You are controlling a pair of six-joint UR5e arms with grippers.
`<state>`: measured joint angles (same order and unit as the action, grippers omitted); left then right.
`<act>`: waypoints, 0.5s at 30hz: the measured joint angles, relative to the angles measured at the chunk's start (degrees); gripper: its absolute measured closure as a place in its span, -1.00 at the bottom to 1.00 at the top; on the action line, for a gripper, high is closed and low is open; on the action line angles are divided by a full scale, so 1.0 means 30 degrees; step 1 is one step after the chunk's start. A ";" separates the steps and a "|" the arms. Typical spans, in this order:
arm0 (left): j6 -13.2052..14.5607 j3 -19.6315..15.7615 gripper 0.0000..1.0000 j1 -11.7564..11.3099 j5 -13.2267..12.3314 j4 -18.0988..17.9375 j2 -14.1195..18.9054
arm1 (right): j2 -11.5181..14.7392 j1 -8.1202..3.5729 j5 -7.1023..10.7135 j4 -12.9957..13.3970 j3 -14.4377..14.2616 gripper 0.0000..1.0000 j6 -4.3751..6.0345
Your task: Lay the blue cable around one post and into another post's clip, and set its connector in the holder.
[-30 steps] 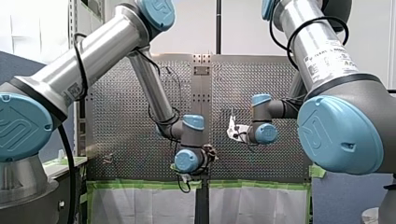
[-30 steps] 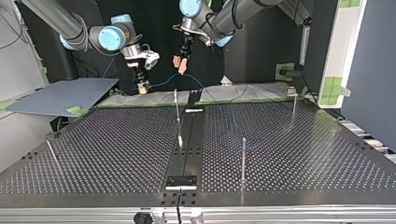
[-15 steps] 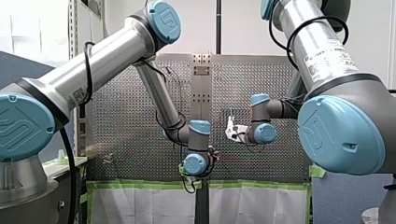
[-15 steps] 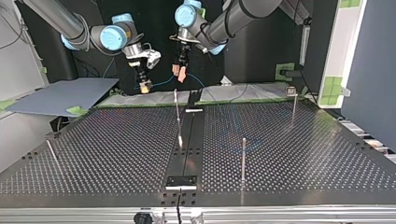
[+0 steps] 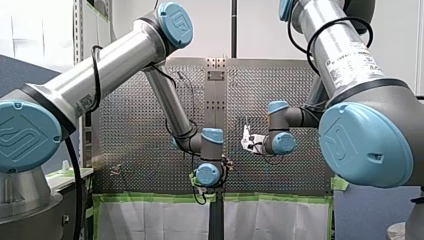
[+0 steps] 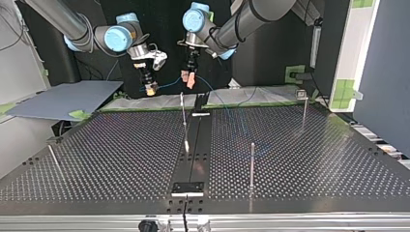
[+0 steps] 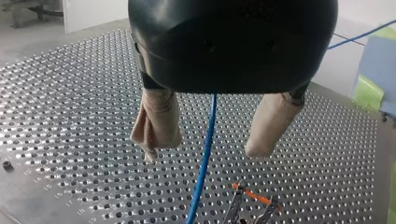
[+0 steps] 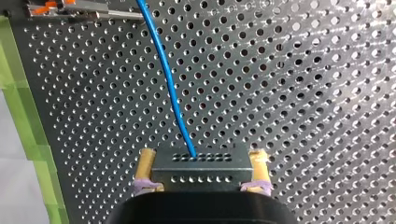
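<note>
Working from the top view's near edge: black bracket (image 6: 188, 188) sits on the table's (image 6: 96, 159) centre strip; near post (image 6: 252, 162) stands upright just right of it; thin post (image 6: 183, 113) stands further back on the strip; far post (image 6: 304, 107) stands near the far right corner. Beyond the far edge both grippers hang in the air, near each other; right gripper (image 6: 151, 89) at the view's left, left gripper (image 6: 188, 80) beside it; blue cable (image 6: 169, 85) spans between them, then drops toward the table's far edge. Right wrist view: yellow fingers (image 8: 147, 161) clamped on both sides of the metal connector (image 8: 201, 169), cable leaving its top face. Left wrist view: beige pads (image 7: 156, 123) spread apart; cable runs between them, touching neither; orange-marked clip (image 7: 252, 203) ahead, atop a post.
</note>
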<state>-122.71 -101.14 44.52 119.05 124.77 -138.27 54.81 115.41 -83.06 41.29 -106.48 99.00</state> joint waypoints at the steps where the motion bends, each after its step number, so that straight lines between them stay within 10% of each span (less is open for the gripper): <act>1: 0.0126 -0.0002 -0.45 0.0016 0.0048 -0.0020 -0.0002 | -0.0001 -0.0024 -0.0008 -0.0030 0.0000 1.00 -0.0020; 6: 0.0488 -0.0001 0.87 0.0141 0.0210 -0.0183 0.0002 | -0.0006 -0.0119 -0.0190 -0.0233 -0.0004 1.00 -0.0238; 15: 0.0860 -0.0001 1.00 0.0178 0.0303 -0.0884 -0.0001 | -0.0026 -0.0302 -0.0598 -0.0364 -0.0005 1.00 -0.0491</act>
<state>-120.12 -101.14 45.06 119.96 122.12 -138.27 54.74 114.51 -84.85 40.19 -106.49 97.52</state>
